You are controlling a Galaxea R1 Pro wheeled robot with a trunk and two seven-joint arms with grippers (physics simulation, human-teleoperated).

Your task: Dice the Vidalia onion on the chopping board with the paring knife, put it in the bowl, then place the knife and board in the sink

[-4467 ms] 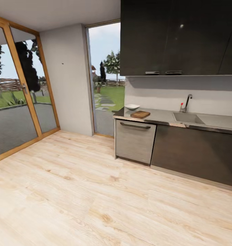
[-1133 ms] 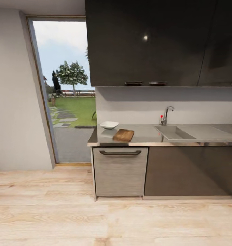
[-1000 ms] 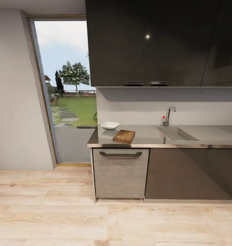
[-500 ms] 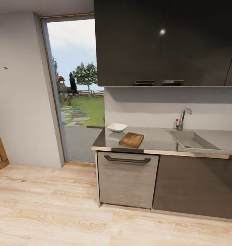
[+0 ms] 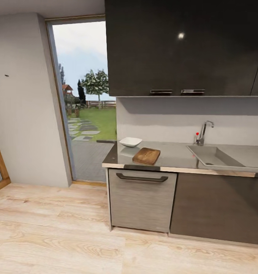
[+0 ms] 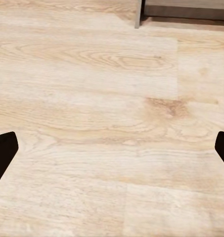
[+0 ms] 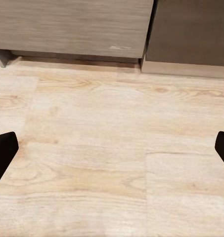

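Floor: pale wood planks across the whole lower part of the head view; the same planks lie under both wrist cameras.
Wall cabinets: glossy dark-brown fronts in the upper right of the head view, with two slim handles along their lower edge.
Glass door: tall pane left of centre, giving onto a lawn, a stone path and trees.
Base units: dark-brown door at the lower right; left of it a grey drawer front with a dark bar handle.
Counter: dark-grey glossy worktop with a thin pale front edge, running from centre frame to the right edge.
Sink: grey steel basin set into the counter at the right of the frame; what lies inside it cannot be seen from this angle.
Tap: chrome, with a red knob, standing behind the basin against the backsplash.
Chopping board: brown wood, flat on the counter near its left end, well apart from the sink.
Bowl: white, shallow, just behind and left of the board, not touching it.
Left claw: two dark fingertips at opposite edges of the left wrist view, spread wide, nothing between them, above bare floor.
Right claw: spread wide likewise, nothing held, above floor close to the cabinet plinth.
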